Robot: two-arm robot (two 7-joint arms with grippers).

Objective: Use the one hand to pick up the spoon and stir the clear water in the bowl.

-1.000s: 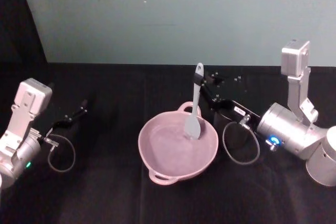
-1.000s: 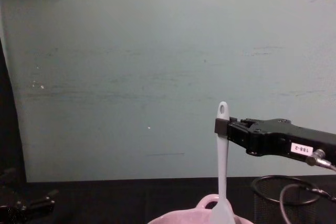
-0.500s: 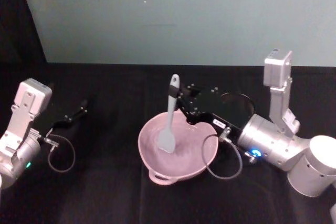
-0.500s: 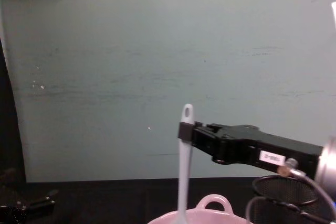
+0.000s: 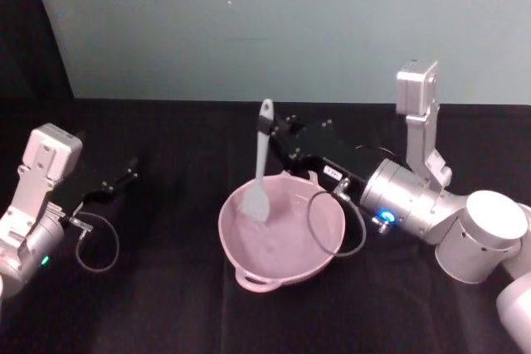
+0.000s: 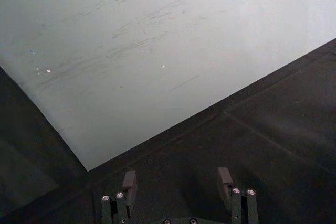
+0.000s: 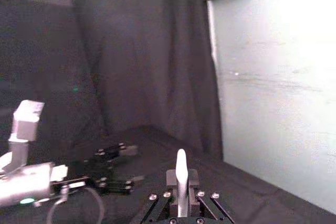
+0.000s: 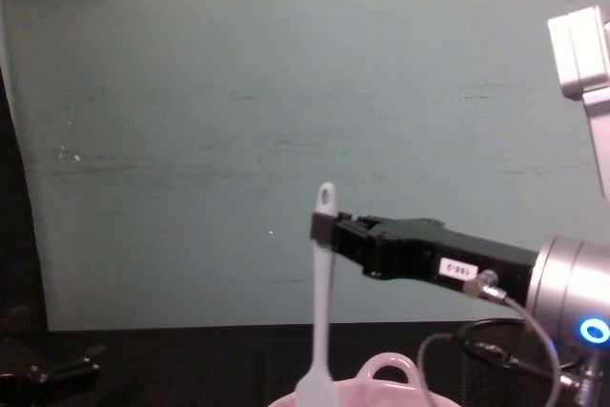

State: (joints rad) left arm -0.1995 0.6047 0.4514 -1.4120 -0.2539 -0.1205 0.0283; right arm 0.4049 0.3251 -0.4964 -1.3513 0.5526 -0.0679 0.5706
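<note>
The right pincer (image 5: 268,125) has swept the spoon (image 5: 260,170) leftward across the bowl (image 5: 278,274).

right claw (image 5: 265,126): clamped, extended | left claw (image 6: 176,177): parked, seemingly spread

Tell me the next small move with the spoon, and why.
Probably sweep it around inside the bowl: the right gripper holds the spoon upright, head inside the bowl, left of centre. The left gripper sits parked, open.

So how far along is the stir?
Done: pickup, right gripper jaws shut on the long white plastic spoon near its handle tip, upright. In hand: its flat head is down inside the pale pink round bowl. Left: the stirring, probably. Idle left gripper sits open at left.
</note>
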